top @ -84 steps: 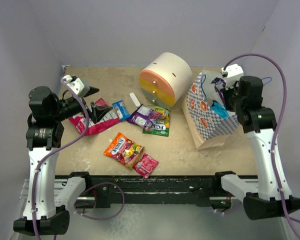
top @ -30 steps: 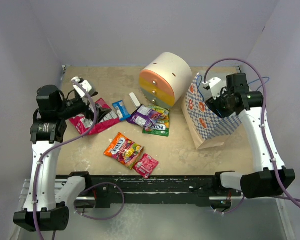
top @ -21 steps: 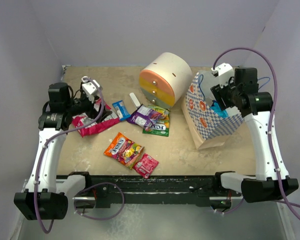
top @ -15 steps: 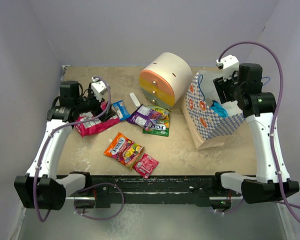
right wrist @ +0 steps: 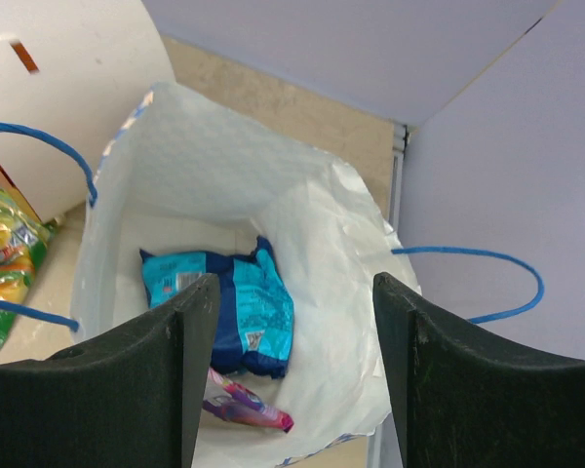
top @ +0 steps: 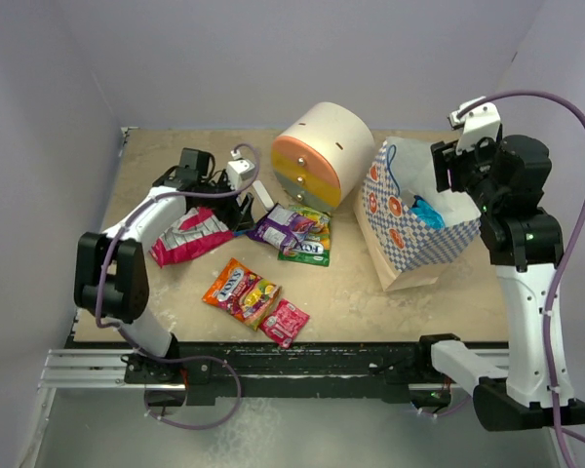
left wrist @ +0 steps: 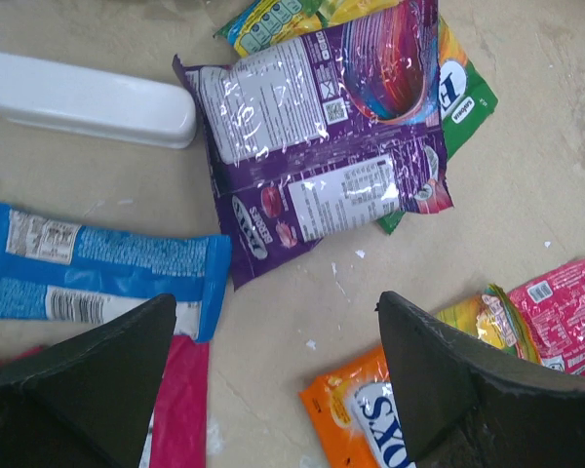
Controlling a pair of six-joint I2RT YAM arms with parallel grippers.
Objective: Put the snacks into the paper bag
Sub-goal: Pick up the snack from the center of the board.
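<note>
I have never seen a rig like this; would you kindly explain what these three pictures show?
Two robot arms are bolted at the near edge of a table. One picture looks down from above; the other two come from cameras on each wrist. The left pincer hangs open over a purple packet, a blue packet and an orange packet, beside a white stick. The right pincer is open above the paper bag, where a teal packet lies. A cream drawer unit stands nearby. Neither pincer holds anything.

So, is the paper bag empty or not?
Not empty: the right wrist view shows a blue packet and a pink packet lying inside the paper bag.
</note>
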